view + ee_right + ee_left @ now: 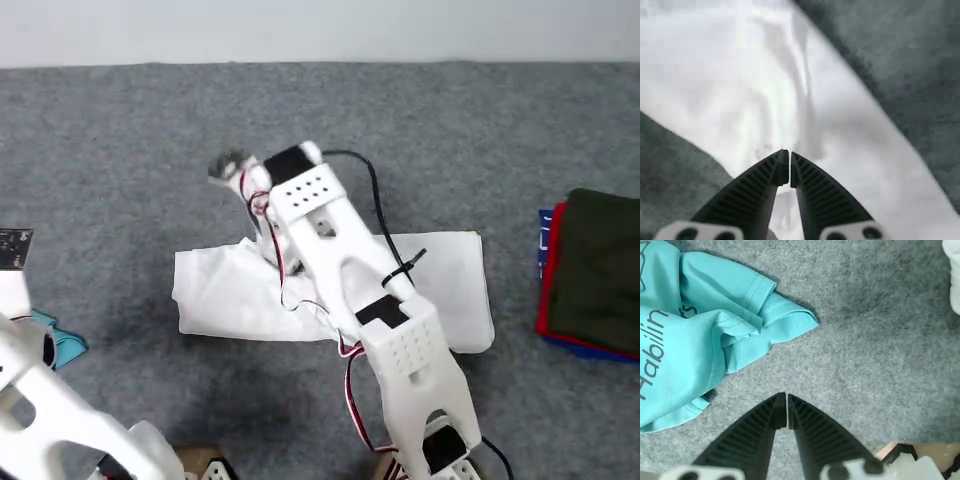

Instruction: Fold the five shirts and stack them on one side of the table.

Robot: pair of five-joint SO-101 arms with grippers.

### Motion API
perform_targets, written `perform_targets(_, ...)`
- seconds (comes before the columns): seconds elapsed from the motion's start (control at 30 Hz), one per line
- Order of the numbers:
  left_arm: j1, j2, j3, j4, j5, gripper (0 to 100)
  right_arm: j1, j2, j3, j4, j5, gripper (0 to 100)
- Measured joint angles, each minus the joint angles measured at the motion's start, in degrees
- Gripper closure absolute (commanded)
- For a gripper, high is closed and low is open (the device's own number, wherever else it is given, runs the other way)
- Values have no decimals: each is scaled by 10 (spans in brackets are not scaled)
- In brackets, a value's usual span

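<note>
Your right gripper (789,169), jaws closed, hangs over the white shirt (225,295) at mid-table, probably to press a fold, while your left gripper (787,412), likewise closed, sits near the teal shirt (690,335), out of the way.

Robotics lab bench setup. Grey felt-covered table (110,130) against a bare white wall (320,30). Two white plastic arms (405,345) mounted at the near edge, servo cables (373,197) running exposed.
</note>
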Motion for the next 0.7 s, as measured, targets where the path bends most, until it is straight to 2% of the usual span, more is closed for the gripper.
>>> perform_targets(0.27,0,-4,-36,13,24,986,13,11,-3,1,1,990)
perform_targets(0.43,0,-69,-51,26,38,986,27,-48,0,1,-5,990)
perform_targets(0.7,0,-163,-4,28,40,986,40,-55,157,-39,-11,989)
